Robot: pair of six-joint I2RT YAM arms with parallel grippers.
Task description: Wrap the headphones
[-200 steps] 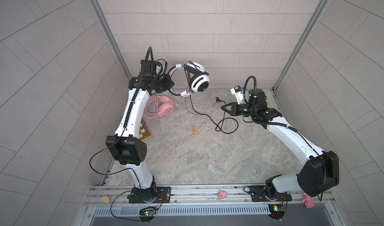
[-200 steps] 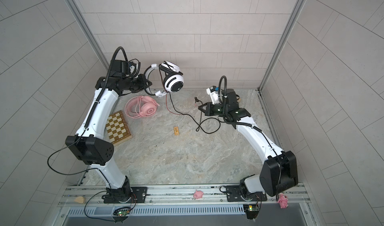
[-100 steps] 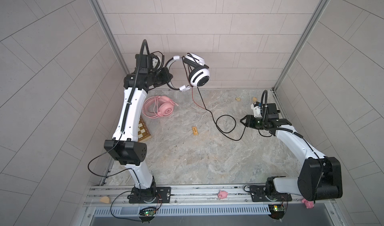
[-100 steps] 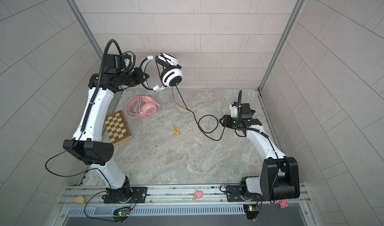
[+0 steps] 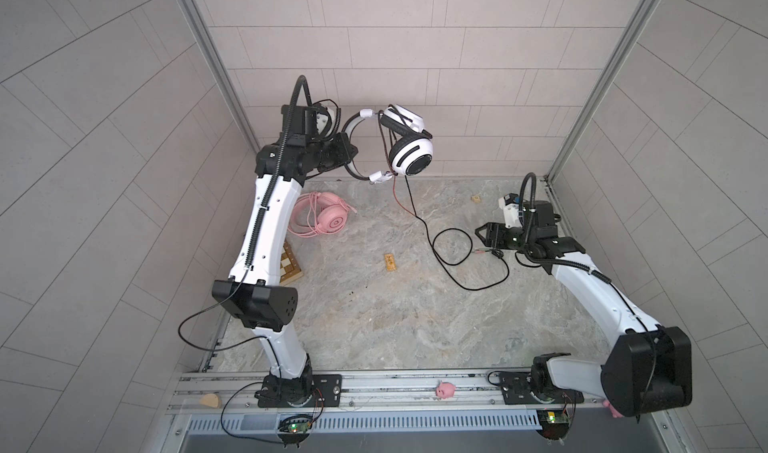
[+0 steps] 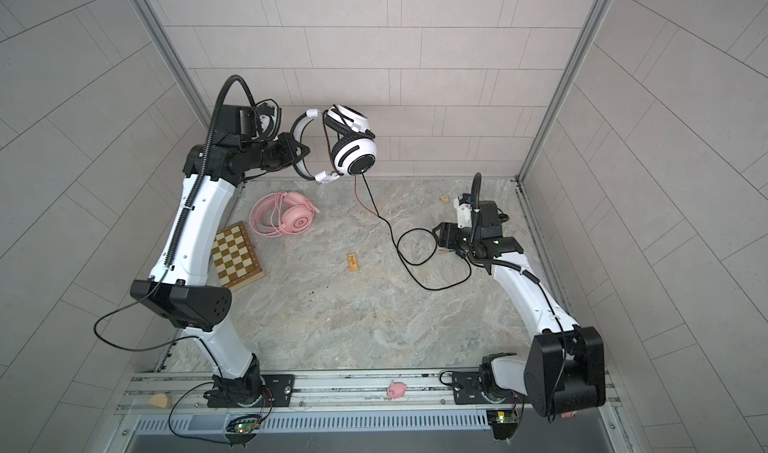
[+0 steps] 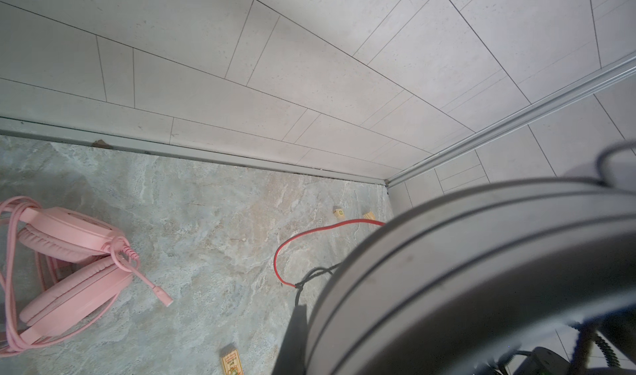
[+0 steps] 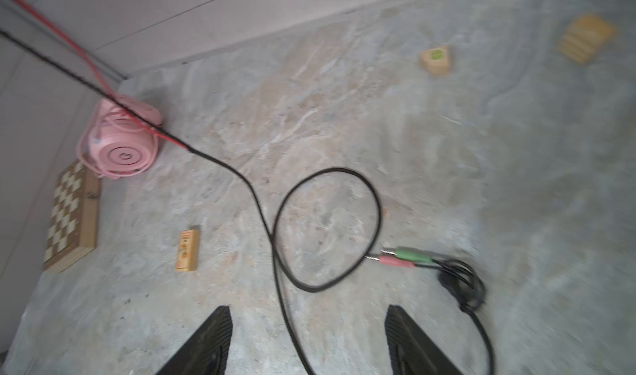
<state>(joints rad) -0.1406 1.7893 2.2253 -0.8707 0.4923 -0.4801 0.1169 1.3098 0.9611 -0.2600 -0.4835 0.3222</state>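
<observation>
white-and-black headphones (image 5: 409, 151) in both top views: clear of worktop (image 5: 374, 305), headband clamped in left pincer (image 5: 348, 153). black cable (image 5: 424, 224) hangs down to loop just before right pincer (image 5: 480, 239), which gapes wide and empty. pink headphones (image 5: 328, 218) lie on worktop, near left pincer, lower.
left wrist: blurred headband against lens, pincer hidden.
right wrist: cable runs between spread fingers (image 8: 213, 339), untouched; plugs (image 8: 399, 258) just ahead.

L wrist view: white-and-black headset (image 7: 481, 270) blurred close mass, pink headset (image 7: 69, 287) cut by edge; in a top view chessboard (image 5: 292, 266) partly hidden behind L arm (image 5: 270, 222).
</observation>
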